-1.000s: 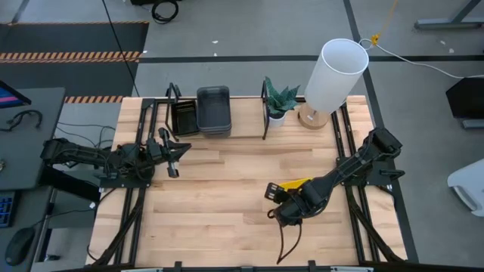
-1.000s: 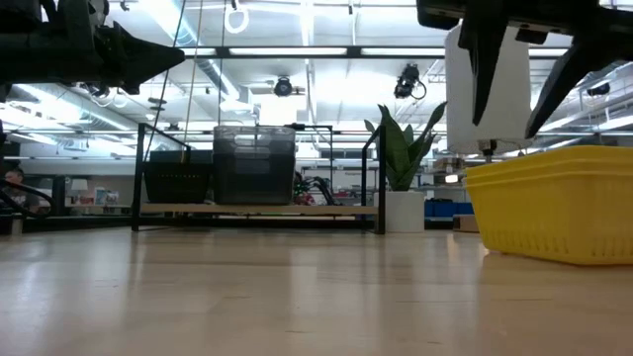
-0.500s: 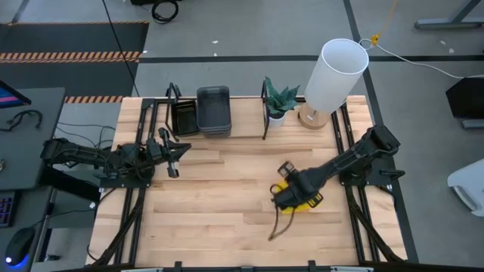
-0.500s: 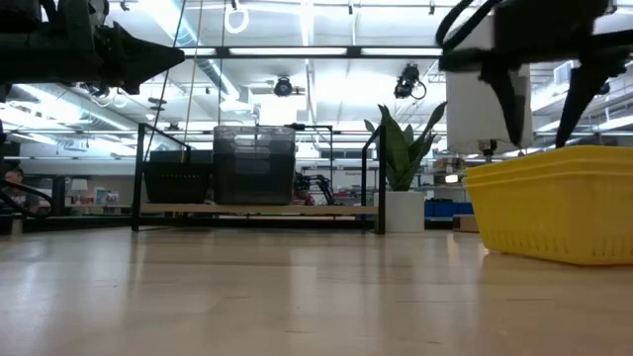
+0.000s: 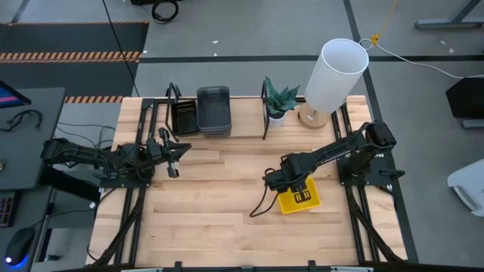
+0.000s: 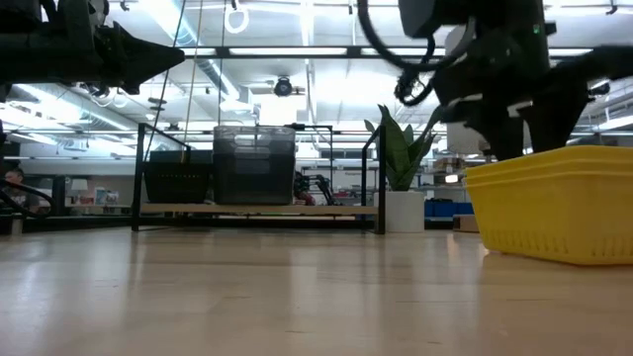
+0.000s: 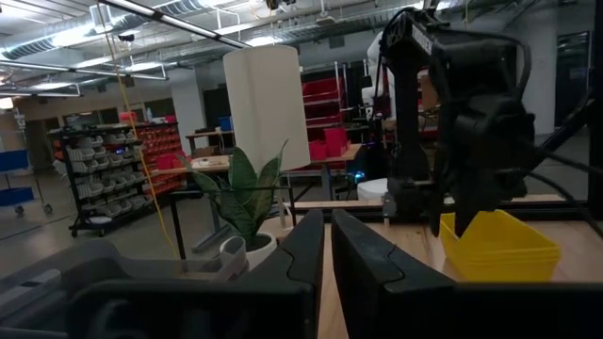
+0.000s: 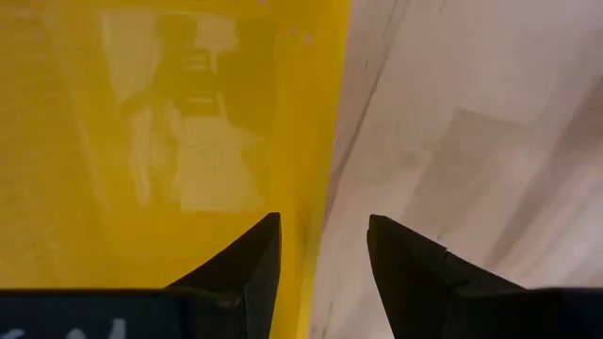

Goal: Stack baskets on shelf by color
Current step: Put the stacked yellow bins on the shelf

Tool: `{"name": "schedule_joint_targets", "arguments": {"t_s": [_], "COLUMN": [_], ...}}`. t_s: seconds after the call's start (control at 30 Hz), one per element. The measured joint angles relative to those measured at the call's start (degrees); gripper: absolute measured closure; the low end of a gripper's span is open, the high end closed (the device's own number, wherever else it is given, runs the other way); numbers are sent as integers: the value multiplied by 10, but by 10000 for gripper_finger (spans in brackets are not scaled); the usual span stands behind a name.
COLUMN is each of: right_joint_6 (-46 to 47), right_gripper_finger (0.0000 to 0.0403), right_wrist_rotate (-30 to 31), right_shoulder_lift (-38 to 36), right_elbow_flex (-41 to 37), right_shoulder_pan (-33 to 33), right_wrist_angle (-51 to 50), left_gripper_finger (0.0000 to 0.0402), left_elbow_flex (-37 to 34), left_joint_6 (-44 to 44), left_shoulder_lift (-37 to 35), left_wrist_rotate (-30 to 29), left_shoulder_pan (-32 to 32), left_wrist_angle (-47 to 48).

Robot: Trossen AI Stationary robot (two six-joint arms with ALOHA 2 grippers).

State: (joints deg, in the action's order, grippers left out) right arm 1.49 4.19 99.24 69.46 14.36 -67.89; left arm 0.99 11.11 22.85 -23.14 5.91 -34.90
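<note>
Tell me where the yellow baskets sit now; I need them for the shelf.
In the high view, the yellow baskets lie on the table's right half, under the right gripper, well short of the shelf.

A robotics lab or industrial workshop is indicated. A grey concrete floor (image 5: 242, 30) with hazard-striped tape (image 5: 72, 55) and trailing cables is seen around the wooden surface (image 5: 219, 211). Exposed ceiling ducts (image 7: 141, 33) and strip lights (image 6: 297, 51) are shown overhead. Storage racks (image 7: 104, 174) filled with red parts bins (image 7: 325, 99) are lined up behind, and a monitor edge (image 5: 9, 97) is visible at a side desk.
</note>
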Motion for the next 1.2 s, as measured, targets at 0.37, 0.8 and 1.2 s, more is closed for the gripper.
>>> {"name": "schedule_joint_targets", "arguments": {"t_s": [0.37,0.8,1.2], "right_joint_6": [-2,-436,-464], "right_gripper_finger": [276,353,312], "right_wrist_rotate": [-27,-10,95], "right_shoulder_lift": [1,0,1], "right_elbow_flex": [-55,-55,-55], "right_shoulder_pan": [-11,18,57], "right_wrist_angle": [88,180,274], "left_gripper_finger": [361,369,367], "left_elbow_flex": [0,0,0], "left_joint_6": [0,0,0], "left_shoulder_lift": [0,0,0], "left_wrist_rotate": [0,0,0], "left_shoulder_pan": [0,0,0], "left_wrist_angle": [0,0,0]}}
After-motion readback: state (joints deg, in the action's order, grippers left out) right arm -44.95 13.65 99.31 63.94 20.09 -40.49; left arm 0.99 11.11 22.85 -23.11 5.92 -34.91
